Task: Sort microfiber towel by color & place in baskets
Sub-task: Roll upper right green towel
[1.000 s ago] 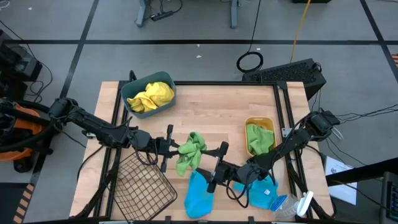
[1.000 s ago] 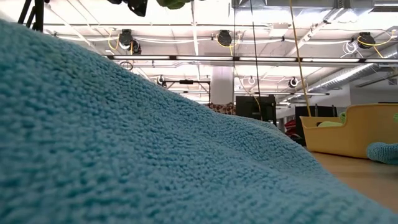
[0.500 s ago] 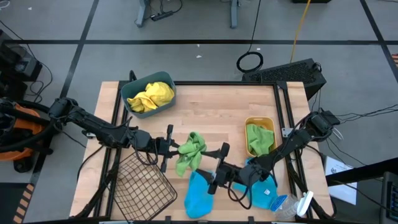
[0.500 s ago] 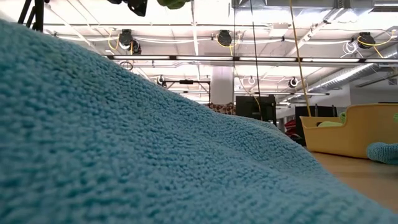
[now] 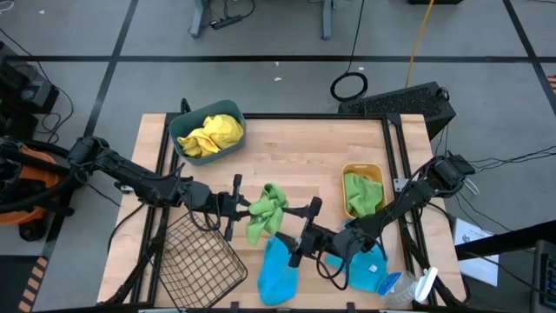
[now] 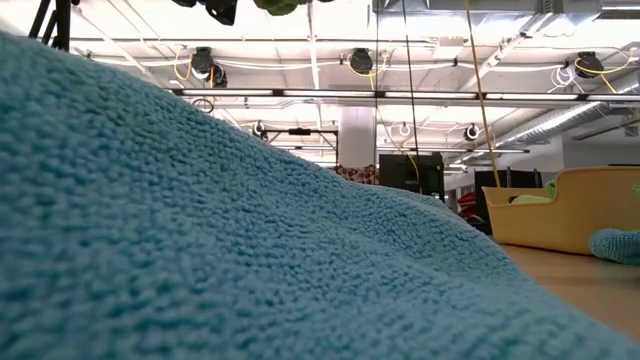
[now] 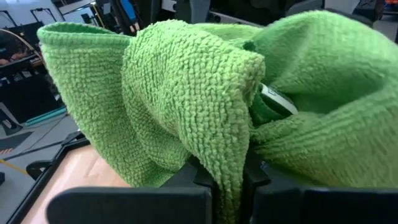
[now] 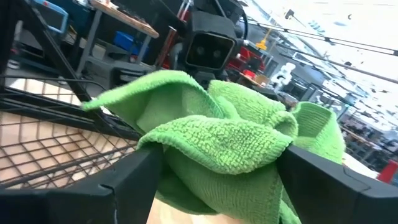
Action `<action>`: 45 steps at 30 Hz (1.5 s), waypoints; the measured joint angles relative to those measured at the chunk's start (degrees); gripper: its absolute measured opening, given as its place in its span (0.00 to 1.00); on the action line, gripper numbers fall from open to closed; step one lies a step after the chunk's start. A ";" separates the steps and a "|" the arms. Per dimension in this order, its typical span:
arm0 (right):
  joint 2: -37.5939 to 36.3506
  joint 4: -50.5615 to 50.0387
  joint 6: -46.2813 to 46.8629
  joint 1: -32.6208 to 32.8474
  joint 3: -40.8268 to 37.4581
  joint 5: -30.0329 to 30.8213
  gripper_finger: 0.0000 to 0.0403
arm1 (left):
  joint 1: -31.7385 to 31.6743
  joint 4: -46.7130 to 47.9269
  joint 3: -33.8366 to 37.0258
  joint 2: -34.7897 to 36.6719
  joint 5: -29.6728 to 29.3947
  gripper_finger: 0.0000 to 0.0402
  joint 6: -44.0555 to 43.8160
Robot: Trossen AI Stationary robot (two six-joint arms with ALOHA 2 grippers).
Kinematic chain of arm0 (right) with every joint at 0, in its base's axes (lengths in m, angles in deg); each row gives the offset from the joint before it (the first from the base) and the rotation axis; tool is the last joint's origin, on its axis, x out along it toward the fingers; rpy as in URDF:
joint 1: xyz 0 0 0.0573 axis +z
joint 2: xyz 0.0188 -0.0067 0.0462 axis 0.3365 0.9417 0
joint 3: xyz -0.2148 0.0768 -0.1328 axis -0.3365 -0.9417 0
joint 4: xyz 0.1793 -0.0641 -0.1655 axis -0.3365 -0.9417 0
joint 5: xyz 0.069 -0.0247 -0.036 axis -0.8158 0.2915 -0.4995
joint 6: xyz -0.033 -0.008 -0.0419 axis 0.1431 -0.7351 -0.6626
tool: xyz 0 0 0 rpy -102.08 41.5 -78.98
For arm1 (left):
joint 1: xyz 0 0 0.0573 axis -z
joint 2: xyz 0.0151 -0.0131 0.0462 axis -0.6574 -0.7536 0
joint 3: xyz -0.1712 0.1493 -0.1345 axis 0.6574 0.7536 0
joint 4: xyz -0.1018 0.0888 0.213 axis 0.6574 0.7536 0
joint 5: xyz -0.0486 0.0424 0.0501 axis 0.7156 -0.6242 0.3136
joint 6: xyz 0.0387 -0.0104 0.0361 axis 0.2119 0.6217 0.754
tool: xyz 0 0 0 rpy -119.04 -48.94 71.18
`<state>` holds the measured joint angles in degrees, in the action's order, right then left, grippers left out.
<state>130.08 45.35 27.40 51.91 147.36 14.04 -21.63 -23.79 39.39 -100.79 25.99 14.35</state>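
Almost no change from a moment before: green towel (image 5: 265,213) hung over mid-table, pinched in left gripper (image 5: 246,207) jaws. Right gripper (image 5: 306,224) eased slightly closer, jaws spread around the towel's far side. Handover apparently pending; yellow tub (image 5: 363,173) already holding green.

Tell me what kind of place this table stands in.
Probably a robotics lab or workshop. The low view shows an open ceiling with bare pipes and hanging cables; the high view shows a grey floor with cables and equipment stands round the wooden table.
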 joint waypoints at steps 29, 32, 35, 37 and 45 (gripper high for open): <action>-0.04 2.49 -2.41 1.23 0.00 3.63 0.75 | 0.17 0.20 -0.04 0.00 0.61 0.05 0.50; -0.07 0.68 -1.10 0.77 0.00 0.37 0.75 | 0.17 0.16 -0.04 0.00 0.55 0.05 0.50; -0.07 0.84 -1.42 0.76 0.00 0.04 0.75 | 0.17 0.16 -0.04 0.00 0.50 0.05 0.52; -0.07 0.84 -2.94 1.29 0.00 0.97 0.75 | 0.17 0.16 -0.04 0.00 0.50 0.05 0.55; -0.09 -9.65 -12.01 6.86 0.02 14.28 0.75 | 0.17 -0.15 -0.04 0.00 2.46 0.05 0.23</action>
<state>130.00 35.71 15.39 58.77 147.38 28.31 -21.46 -23.94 39.35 -100.79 28.45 14.58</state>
